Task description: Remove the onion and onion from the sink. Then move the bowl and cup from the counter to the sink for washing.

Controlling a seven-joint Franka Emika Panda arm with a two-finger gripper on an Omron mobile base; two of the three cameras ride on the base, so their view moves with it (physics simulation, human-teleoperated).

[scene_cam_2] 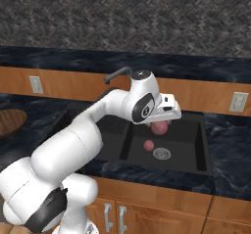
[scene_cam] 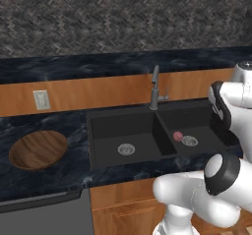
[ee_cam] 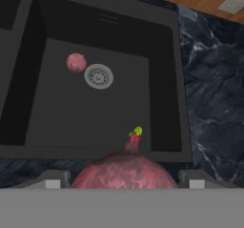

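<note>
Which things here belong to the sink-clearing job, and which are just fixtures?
Job: held onion; onion in right basin; wooden bowl; black sink; gripper.
Bystanders: faucet; wall outlets; drains.

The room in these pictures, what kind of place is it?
A kitchen, most likely: a black double-basin sink with a gooseneck faucet, set in a dark marble counter over wooden cabinets.

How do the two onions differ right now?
The held onion sits between the fingers of the hand, up above the sink; the loose onion lies on the right basin floor beside the drain. The held one's sprouted tip shows in the hand view. Both are pinkish-red and round.
</note>
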